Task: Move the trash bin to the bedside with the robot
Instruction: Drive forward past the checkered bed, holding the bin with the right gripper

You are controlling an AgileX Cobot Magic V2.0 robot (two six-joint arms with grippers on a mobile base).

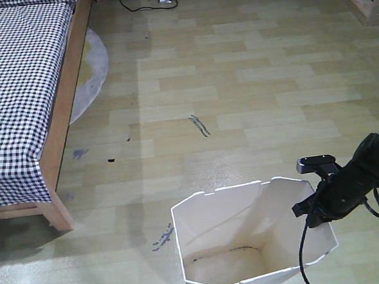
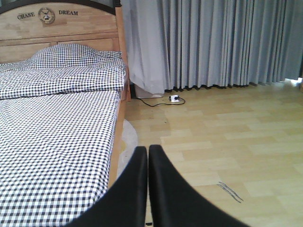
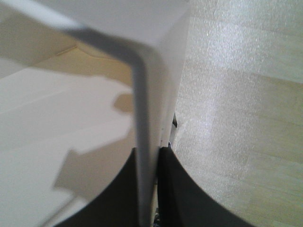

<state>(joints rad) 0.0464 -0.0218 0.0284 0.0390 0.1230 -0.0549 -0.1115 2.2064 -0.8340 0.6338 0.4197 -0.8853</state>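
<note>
At lower right, the right gripper (image 1: 314,213) clamps the trash bin (image 1: 213,219) by its rim, apart from the bedside (image 1: 65,111) at upper left; the left gripper (image 2: 147,158) has its 2 fingers pressed together, empty.

Right arm (image 1: 352,178): slim, black, jointed casing.
Block (image 1: 316,163) on the wrist: small, black body, light grey top.
Cable (image 1: 302,251): thin, black.
Left gripper (image 2: 147,150): two smooth matt black fingers (image 2: 170,198), broad-based, tapering to rounded tips.
Right gripper (image 3: 150,150): matching black curved pair.
</note>
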